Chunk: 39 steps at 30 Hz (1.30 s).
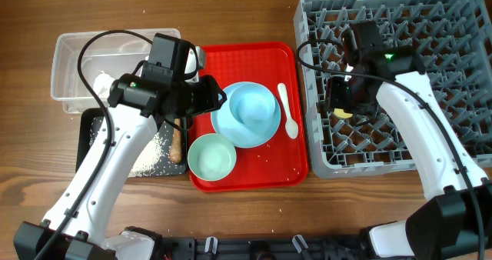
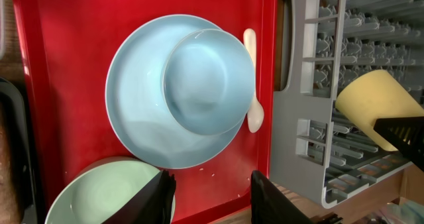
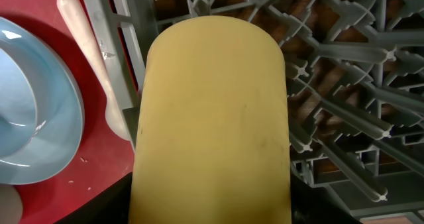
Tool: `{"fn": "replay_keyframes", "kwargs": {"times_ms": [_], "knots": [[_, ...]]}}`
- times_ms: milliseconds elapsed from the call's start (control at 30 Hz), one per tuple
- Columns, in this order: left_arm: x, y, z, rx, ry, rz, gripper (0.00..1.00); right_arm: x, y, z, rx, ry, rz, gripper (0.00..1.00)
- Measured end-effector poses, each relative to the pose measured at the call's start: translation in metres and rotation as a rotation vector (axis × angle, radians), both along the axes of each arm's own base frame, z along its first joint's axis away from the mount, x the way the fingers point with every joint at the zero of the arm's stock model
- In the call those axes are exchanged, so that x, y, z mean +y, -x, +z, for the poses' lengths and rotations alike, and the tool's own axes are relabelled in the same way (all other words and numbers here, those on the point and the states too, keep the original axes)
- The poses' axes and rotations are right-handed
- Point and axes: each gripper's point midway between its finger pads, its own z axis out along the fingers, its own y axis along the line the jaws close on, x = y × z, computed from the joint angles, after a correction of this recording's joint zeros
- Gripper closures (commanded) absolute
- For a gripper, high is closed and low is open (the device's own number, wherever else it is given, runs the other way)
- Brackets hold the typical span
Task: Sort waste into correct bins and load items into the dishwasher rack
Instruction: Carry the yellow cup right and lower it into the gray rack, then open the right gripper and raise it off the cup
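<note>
Nearest the robot: green bowl (image 1: 212, 157) sits upright on the near-L corner of the red tray (image 1: 254, 175), inside plain pale green. Just L of it, off the red tray, is the black tray (image 1: 86, 137), partly under the L arm. It holds a spread of rice grains (image 1: 154, 158) and a brown stick (image 1: 177, 141) lying along its R edge.

L gripper (image 2: 212, 196) hangs over the red tray w/ jaws apart and nothing btw them, above the gap where the bowl's rim meets the blue plate (image 2: 132, 111).

Mid-tray: the blue plate lies flat and carries the blue cup (image 2: 209, 81), upright, mouth up, off-centre toward the rack side. A few white specks dot the red tray by the plate's near rim. White spoon (image 1: 287, 110) lies flat on the red tray btw plate and rack, bowl end toward the robot.

R of the tray: the rack (image 1: 446, 52), grey w/ upright pegs. R gripper (image 1: 340, 100) is clamped on the yellow cup (image 2: 374, 108), which is tilted over the rack's near-L part. Can't tell if the cup touches the pegs.

Farthest, L side: clear tub (image 1: 65, 52) on the table (image 1: 231, 14), w/ a crumpled white tissue (image 1: 103, 81) inside by its near side, L of the middle.
</note>
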Motion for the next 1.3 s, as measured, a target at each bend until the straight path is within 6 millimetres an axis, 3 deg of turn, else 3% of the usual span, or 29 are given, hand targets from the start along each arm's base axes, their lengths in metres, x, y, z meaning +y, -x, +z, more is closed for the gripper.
{"fn": "replay_keyframes", "kwargs": {"times_ms": [233, 533, 633, 700, 800, 1000, 1300], "knots": [[0.0, 0.0, 0.0, 0.0, 0.0, 0.0, 0.62, 0.0, 0.0, -0.002, 0.005, 0.005, 0.009, 0.15], [0.0, 0.0, 0.0, 0.0, 0.0, 0.0, 0.62, 0.002, -0.006, 0.0, -0.017, -0.006, 0.025, 0.15], [0.001, -0.001, 0.0, -0.002, -0.008, 0.004, 0.62, 0.016, -0.015, 0.014, -0.047, -0.073, 0.079, 0.15], [0.002, -0.001, -0.001, -0.003, -0.012, 0.007, 0.62, 0.033, -0.025, 0.035, -0.101, -0.156, 0.144, 0.14], [0.004, 0.002, -0.003, 0.01, -0.02, 0.009, 0.62, 0.065, -0.034, 0.067, -0.173, -0.321, 0.265, 0.0], [0.007, 0.005, -0.005, 0.025, -0.035, 0.014, 0.62, 0.081, -0.028, 0.073, -0.168, -0.416, 0.322, 0.0], [0.011, 0.004, -0.007, 0.023, -0.058, 0.028, 0.61, 0.085, -0.027, 0.074, -0.167, -0.437, 0.331, 0.0]]}}
